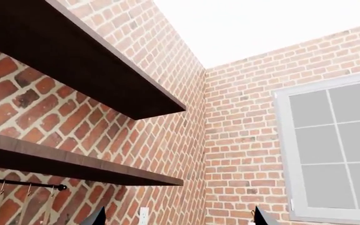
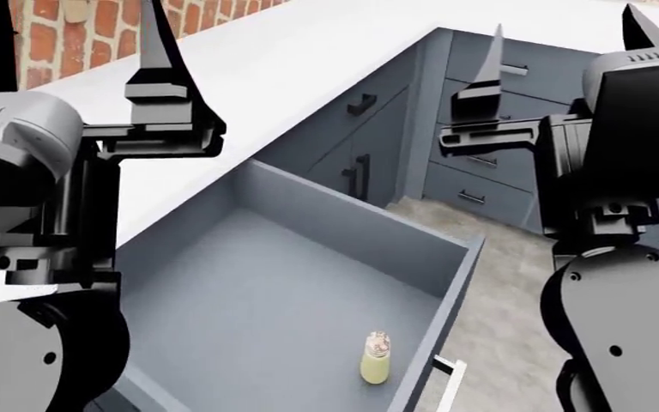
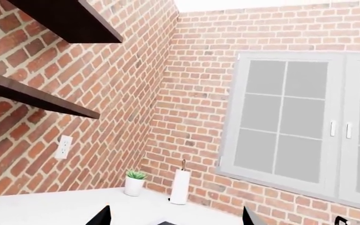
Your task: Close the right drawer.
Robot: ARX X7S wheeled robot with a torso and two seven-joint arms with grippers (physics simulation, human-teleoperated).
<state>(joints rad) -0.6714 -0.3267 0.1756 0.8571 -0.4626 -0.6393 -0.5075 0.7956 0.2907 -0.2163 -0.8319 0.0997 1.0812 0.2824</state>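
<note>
The right drawer [image 2: 359, 230] stands pulled far out below the white counter in the head view, slate blue-grey with a plain grey inside. Its silver bar handle [image 2: 451, 379] shows at the front edge. A small yellowish bottle [image 2: 376, 359] stands inside near the front wall. My left gripper [image 2: 72, 39] is raised well above the drawer's left side, pointing up, open and empty. My right gripper [image 2: 570, 39] is raised to the right of the drawer, also open and empty. In the wrist views the left gripper [image 1: 180, 218] and the right gripper [image 3: 176, 216] face brick walls.
A white countertop [image 2: 284, 60] runs behind the drawer. Cabinet doors with black handles [image 2: 359, 176] and stacked narrower drawers [image 2: 480, 182] fill the corner, above stone floor [image 2: 501, 283]. Dark shelves [image 1: 92, 70], windows [image 3: 286, 126], a potted plant [image 3: 134, 183] and a paper roll [image 3: 181, 186] are higher up.
</note>
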